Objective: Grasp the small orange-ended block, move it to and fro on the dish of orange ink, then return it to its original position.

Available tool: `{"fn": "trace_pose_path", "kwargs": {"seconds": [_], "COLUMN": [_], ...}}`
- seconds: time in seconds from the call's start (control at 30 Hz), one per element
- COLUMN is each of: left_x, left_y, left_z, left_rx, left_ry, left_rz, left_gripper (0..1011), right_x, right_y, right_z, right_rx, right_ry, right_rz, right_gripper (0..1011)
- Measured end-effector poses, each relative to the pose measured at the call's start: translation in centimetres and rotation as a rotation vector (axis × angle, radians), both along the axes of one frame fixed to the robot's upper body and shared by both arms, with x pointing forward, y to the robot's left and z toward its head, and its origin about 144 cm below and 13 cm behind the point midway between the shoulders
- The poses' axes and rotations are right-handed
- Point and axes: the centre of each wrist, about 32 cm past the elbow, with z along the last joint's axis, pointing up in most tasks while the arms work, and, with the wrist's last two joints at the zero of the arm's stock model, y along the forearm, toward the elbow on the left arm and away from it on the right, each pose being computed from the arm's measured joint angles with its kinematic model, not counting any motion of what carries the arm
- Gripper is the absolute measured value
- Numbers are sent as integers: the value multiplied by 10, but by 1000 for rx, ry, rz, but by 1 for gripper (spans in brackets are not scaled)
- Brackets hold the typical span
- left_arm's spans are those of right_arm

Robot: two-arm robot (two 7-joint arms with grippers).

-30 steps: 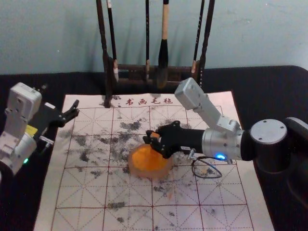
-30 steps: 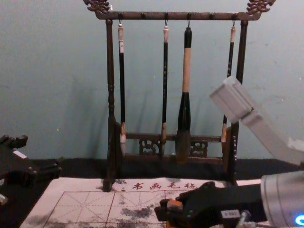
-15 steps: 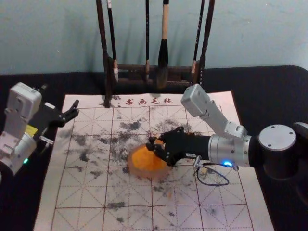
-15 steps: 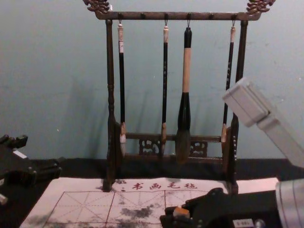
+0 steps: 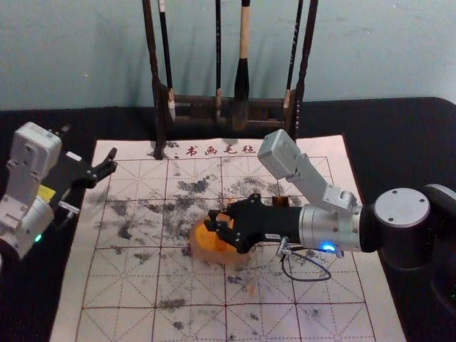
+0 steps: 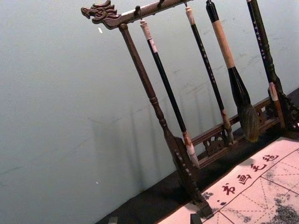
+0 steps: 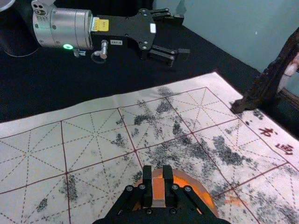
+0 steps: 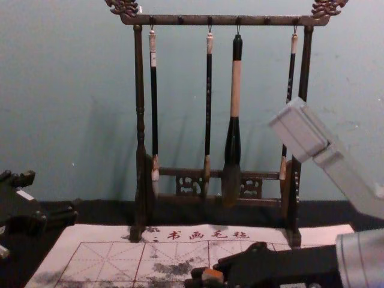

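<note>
Pale blue-green wall (image 8: 66, 90) stands behind your black-covered table (image 5: 413, 142), where a gridded calligraphy mat (image 5: 121, 285) lies ink-spotted. Your left gripper (image 7: 183, 35) is idle beside the mat, its fingers spread. Your right gripper (image 7: 157, 170) is at the ink dish (image 5: 208, 254), closed around the orange-ended block (image 7: 158, 189), which is over the orange ink; you cannot tell whether it touches.

So the grasp is done, and the to-and-fro pass over the ink looks to be in hand, though you cannot judge how many strokes remain. Carrying the block back to its place and letting go are left.

Counted for you, largest first: one table, one mat, one wooden brush rack (image 8: 216, 20), two grippers, four hanging brushes (image 8: 236, 90), the thickest second from the right, one dish, one block.
</note>
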Motion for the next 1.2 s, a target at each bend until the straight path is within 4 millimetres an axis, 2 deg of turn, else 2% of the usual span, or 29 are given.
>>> {"fn": "trace_pose_path", "kwargs": {"seconds": [0.7,1.2], "left_x": [0,0], "left_y": [0,0], "left_z": [0,0], "left_rx": [0,0], "left_ry": [0,0], "left_rz": [0,0], "left_gripper": [1001,1001], "right_x": [13,20], "right_y": [18,12], "right_z": [-5,-4], "right_rx": [5,-1], "right_ry": [15,8], "right_rz": [-10,-52], "right_gripper": [111,111]}}
